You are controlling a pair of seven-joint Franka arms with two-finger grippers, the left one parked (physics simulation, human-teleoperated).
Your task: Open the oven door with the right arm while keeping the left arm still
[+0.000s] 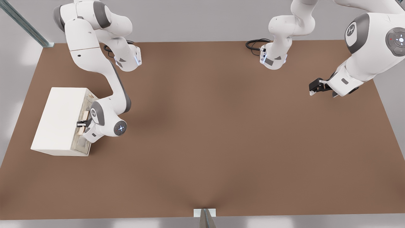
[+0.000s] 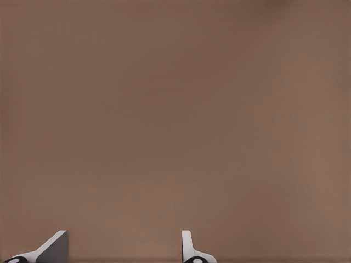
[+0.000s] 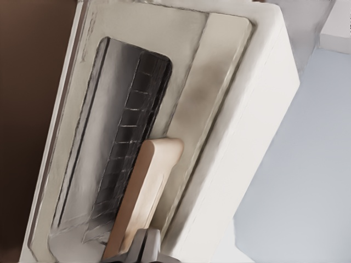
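The small cream oven [image 1: 60,117] stands on the table at the front view's left, with its door [image 1: 86,102] facing the table's middle. Across the door runs the pale tan bar handle [image 1: 85,114]. The right arm [image 1: 95,60] reaches down to it, and its black gripper [image 1: 81,123] is shut beside the handle at mid-length. In the right wrist view the door [image 3: 88,98] with its dark window lies close against the oven front, the handle [image 3: 148,186] running under one grey finger [image 3: 146,245]. The left arm [image 1: 370,41] hangs at the front view's right, away from the oven.
The brown table [image 1: 205,142] spreads wide between the two arms. Black cables [image 1: 254,43] lie by the arm base at the back. A metal post [image 1: 205,217] stands at the table's front edge. The left wrist view holds only table surface [image 2: 175,109].
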